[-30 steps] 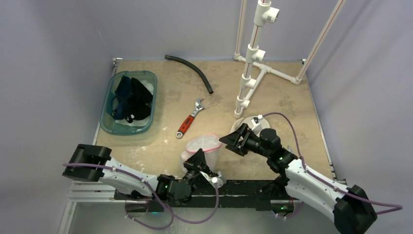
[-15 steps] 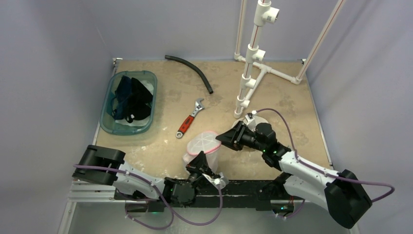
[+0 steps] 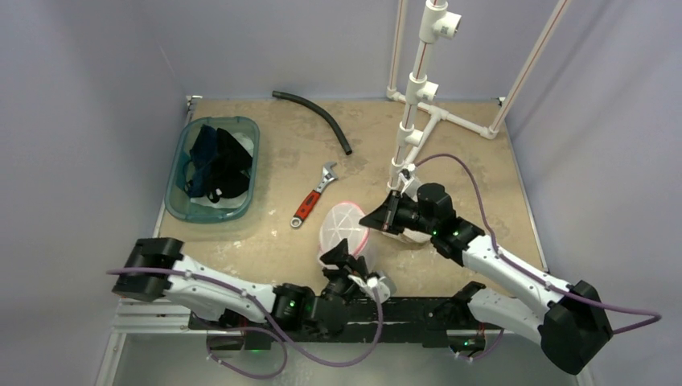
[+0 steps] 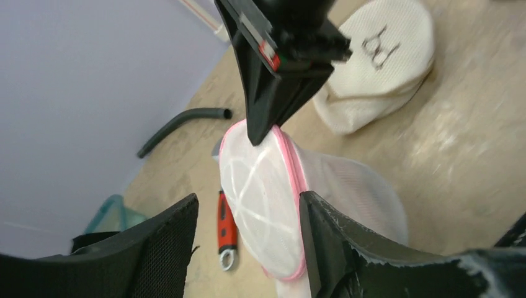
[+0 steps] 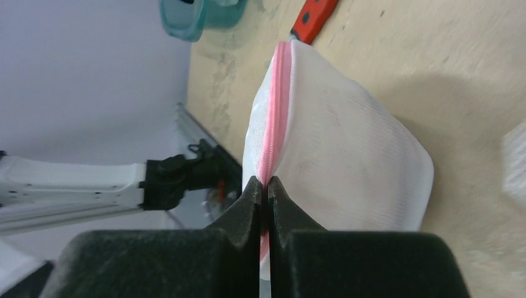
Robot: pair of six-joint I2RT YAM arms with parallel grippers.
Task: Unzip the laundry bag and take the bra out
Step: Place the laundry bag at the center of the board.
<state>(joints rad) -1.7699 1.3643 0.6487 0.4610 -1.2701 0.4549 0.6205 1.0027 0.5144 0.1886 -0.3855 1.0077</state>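
Observation:
The laundry bag [image 3: 342,229] is a white mesh pouch with a pink zipper rim [image 5: 273,133], tipped on its side at the table's front middle. My right gripper [image 3: 373,220] is shut on that pink rim, fingertips [image 5: 251,194] pinched together on the seam. The left wrist view shows it clamped on the rim's top [image 4: 257,133]. My left gripper [image 4: 248,208] is open just in front of the bag [image 4: 263,198]; its right finger [image 4: 332,239] lies against the bag's side, the left finger [image 4: 164,245] stands apart. The bra is hidden; nothing shows through the mesh.
A cream-white mesh pouch [image 4: 378,62] with a small dark print lies under my right arm. A red-handled wrench [image 3: 314,195] lies behind the bag. A teal bin [image 3: 178,191] of dark clothes sits back left, a black hose [image 3: 316,117] and a white pipe frame [image 3: 414,104] further back.
My right gripper came in from the right and shut on the bag's pink rim. My left gripper let go of the bag and opened. The bag shifted back and right.

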